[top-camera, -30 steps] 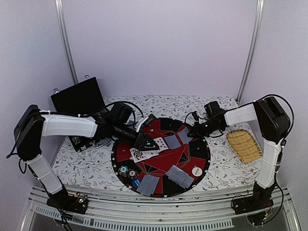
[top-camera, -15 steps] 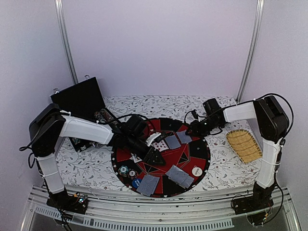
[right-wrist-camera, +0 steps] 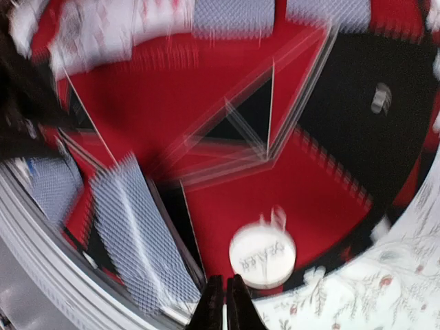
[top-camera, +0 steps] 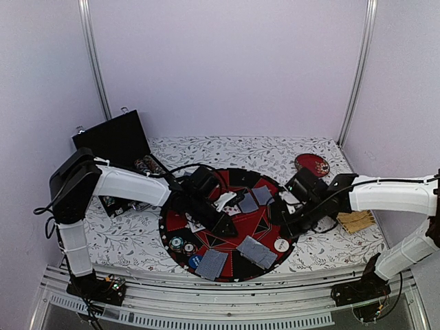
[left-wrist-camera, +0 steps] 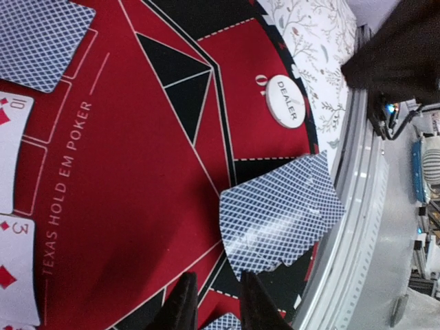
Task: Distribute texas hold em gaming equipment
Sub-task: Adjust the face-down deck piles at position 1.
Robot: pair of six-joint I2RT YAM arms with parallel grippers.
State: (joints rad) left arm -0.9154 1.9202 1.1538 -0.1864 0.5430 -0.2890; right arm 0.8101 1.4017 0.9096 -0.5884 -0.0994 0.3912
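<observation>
The round red and black poker mat (top-camera: pixel 227 237) carries the equipment. My left gripper (top-camera: pixel 228 229) hovers over its middle; in the left wrist view the gripper (left-wrist-camera: pixel 218 306) stands narrowly open and empty, just short of two overlapping grey-blue backed cards (left-wrist-camera: pixel 282 213). My right gripper (top-camera: pixel 287 230) is over the mat's right side, and in the blurred right wrist view the gripper (right-wrist-camera: pixel 223 302) is shut, empty, just above the white dealer button (right-wrist-camera: pixel 262 256). Face-up diamond cards (left-wrist-camera: pixel 10 158) lie left. Striped chips (top-camera: pixel 177 242) and a blue disc (top-camera: pixel 194 261) sit at the near left.
A black open case (top-camera: pixel 113 141) stands at the back left. A dark red round plate (top-camera: pixel 311 163) lies at the back right. The straw slatted mat (top-camera: pixel 357 221) lies half hidden under my right forearm. The metal table rail (left-wrist-camera: pixel 357 227) runs close beyond the near cards.
My right arm swung from the mat's far edge down to its near right, over the dealer button, uncovering the dark red plate. My left gripper reached further across the mat and narrowed.
</observation>
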